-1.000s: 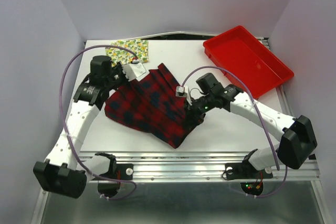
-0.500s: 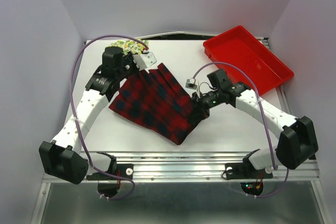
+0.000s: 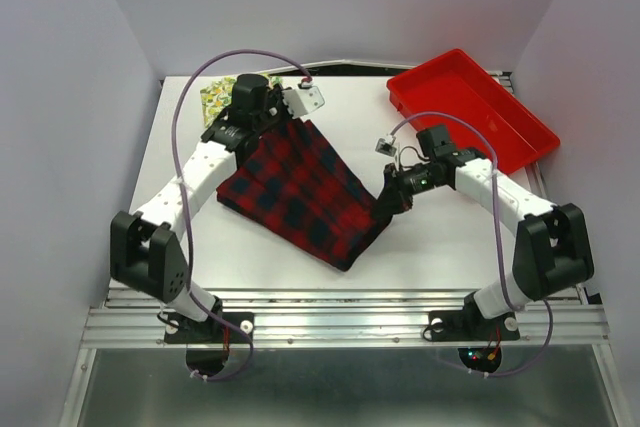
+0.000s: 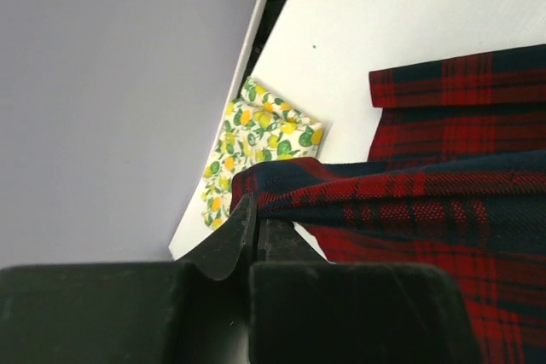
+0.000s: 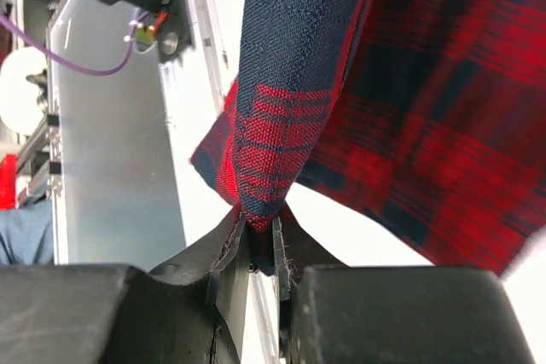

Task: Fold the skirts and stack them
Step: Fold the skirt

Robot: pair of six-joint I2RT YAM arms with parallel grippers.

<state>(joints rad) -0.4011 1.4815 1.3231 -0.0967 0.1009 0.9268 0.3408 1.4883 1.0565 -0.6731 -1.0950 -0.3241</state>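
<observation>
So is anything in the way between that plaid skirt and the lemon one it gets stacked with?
Nothing visible. The left gripper and right gripper each pinch the plaid skirt, and the folded lemon skirt lies beyond its far left corner, with only bare table between. The red tray sits far right, well clear.

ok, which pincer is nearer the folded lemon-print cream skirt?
Left. The left pincer grips the red-and-black plaid skirt beside the lemon-print skirt; the right pincer grips the plaid's opposite side, farther off.
</observation>
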